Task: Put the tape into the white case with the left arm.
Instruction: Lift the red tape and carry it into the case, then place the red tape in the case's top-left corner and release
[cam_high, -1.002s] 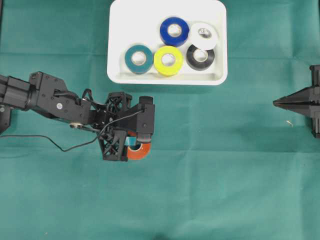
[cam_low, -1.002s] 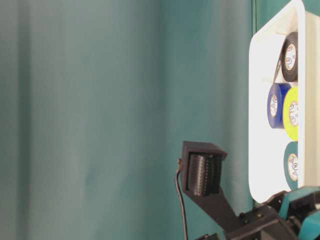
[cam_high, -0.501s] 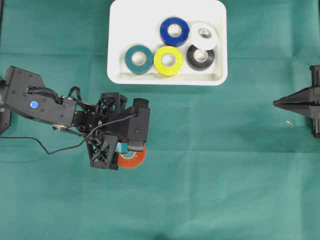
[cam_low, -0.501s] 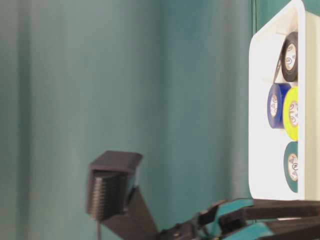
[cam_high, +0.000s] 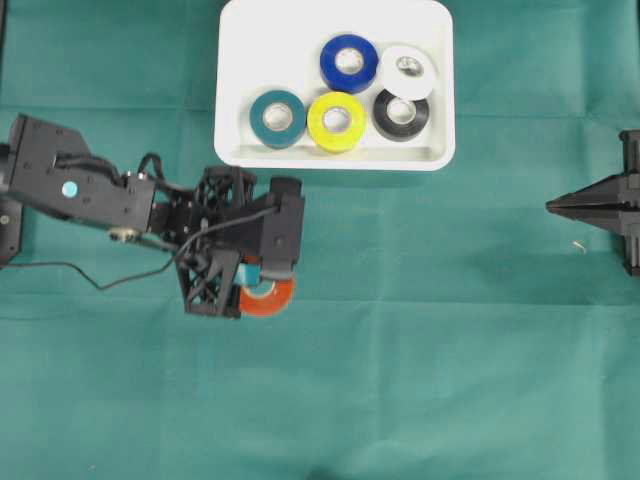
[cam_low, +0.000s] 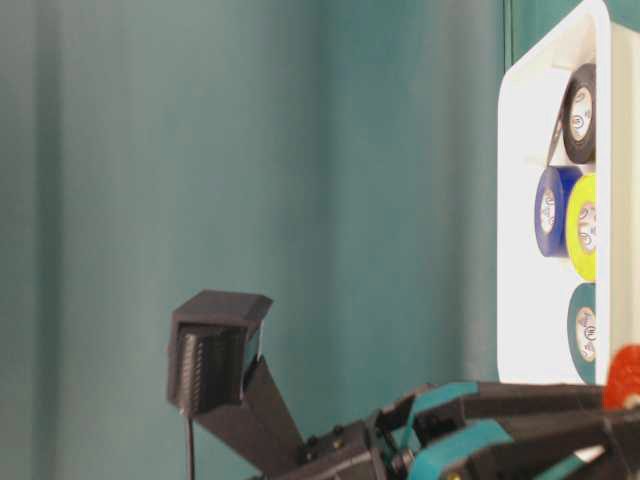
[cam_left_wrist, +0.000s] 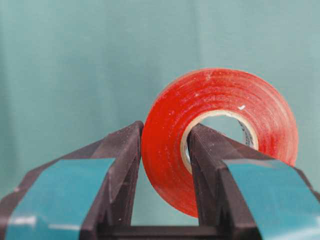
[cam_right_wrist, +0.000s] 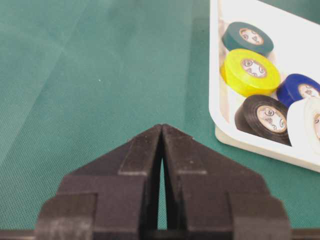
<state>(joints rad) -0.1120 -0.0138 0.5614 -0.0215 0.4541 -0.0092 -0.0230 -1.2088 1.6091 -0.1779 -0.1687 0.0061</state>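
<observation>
A red tape roll (cam_left_wrist: 218, 140), teal-banded black fingers (cam_left_wrist: 70, 192), a white tray (cam_high: 232, 60), a green cloth (cam_high: 450, 350).

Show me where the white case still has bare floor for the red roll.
The shallow white plastic case is bare along its left end, beside the teal roll, and in the far left corner next to the blue roll. The right half is crowded: the white, black and yellow rolls sit packed together.

Black left arm (cam_high: 100, 195) – lattice-braced wrist, loose black cable, teal-banded fingers (cam_left_wrist: 65, 195), plain all-black right gripper (cam_right_wrist: 162, 131)
</observation>
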